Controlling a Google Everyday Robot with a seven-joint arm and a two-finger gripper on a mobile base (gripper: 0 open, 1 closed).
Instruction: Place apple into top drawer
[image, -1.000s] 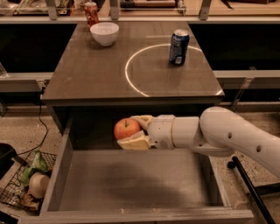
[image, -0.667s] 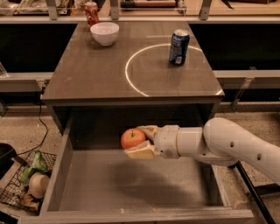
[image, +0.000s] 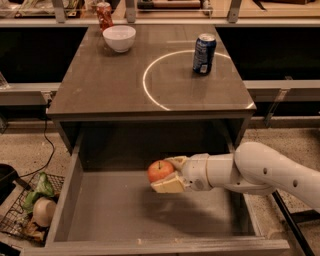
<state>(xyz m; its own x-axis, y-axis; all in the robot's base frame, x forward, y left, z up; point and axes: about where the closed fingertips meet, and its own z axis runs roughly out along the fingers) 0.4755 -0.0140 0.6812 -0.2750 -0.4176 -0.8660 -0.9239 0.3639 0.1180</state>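
Evidently the gripper (image: 170, 175) had been lowered over the last second, from just beneath the front edge of the worktop (image: 125, 85) to a point well inside the top drawer (image: 65, 200), and carried a little towards the worktop's right side. Its two pale fingers were kept closed on the apple (image: 160, 171), one above and one below. The fruit was thus held over the drawer floor, below the middle of the worktop's front edge. By this descent the carrying was judged nearly done, with only the last lowering and the release left. Whether the apple was already touching the floor could not be settled, since its underside was covered by the lower finger and a shadow lay beneath. The drawer's rear was lost in darkness under the worktop, and part of its right wall was masked by the arm, which was cut off at the right border. At the worktop's far left corner the white bowl (image: 119, 37) was seen, and near the far right corner the blue can (image: 204, 53).
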